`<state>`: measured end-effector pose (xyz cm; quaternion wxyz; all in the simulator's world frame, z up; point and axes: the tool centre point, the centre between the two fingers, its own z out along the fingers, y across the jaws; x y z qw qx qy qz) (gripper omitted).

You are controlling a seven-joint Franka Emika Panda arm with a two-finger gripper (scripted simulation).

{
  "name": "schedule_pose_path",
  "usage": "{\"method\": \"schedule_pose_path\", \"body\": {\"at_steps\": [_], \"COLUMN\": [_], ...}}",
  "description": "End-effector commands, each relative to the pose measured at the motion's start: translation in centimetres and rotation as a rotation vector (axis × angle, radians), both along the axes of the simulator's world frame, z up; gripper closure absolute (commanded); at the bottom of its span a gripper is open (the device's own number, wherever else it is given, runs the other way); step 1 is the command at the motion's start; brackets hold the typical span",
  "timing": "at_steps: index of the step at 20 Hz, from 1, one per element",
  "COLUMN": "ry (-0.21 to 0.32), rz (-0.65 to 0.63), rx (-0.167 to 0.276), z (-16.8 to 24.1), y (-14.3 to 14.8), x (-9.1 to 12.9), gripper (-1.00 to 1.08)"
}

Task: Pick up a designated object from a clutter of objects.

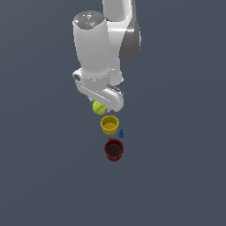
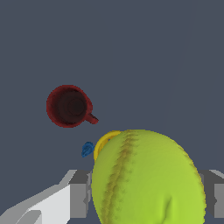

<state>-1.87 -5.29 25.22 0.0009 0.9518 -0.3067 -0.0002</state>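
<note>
1. Plain dark grey-blue counter (image 1: 176,176) everywhere, nothing fancy in the background.
2. The hand (image 1: 105,102) hangs off the white arm (image 1: 95,48) with the softball wedged between its fingers (image 2: 78,199) — closed down on it, grey pads on both sides of the ball.
3. The ball fills the lower middle-right part of the wrist view, stitched seam curving down its face.
4. Just past the hand sits the yellow cup (image 1: 110,125), open side up; in the wrist view only a sliver of its rim peeks out behind the ball.
5. The tiny blue cone piece (image 1: 121,133) is right beside the yellow cup.
6. Farthest from the hand — the dark red cup (image 1: 114,149), upright, apart from the rest.
</note>
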Motion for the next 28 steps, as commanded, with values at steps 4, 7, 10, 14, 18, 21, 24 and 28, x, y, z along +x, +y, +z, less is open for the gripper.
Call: {"method": "schedule_pose_path", "body": {"at_steps": [4,7,10,14,18,21,24,28], "ry": [-0.001,-0.001,-0.001,-0.001,-0.001,-0.001,-0.001,-0.001], "rz": [-0.001,-0.001,-0.001,0.0,0.0,0.001,0.001,0.001], "rx": [-0.003,-0.004,-0.004,-0.002,-0.001,0.001,0.001,0.001], "z": [5.4,8.2,10.9,14.1,16.6,17.9,18.8,19.3], "y": [4.5,6.9,9.3,12.1,14.3,15.5,16.3,16.7], "x": [-1.4,-2.0,-2.7,-3.3,-3.8,-4.0,-4.1,-4.1], "gripper": [1.08,1.08,1.08,1.08,1.08,1.08,1.08,1.08]}}
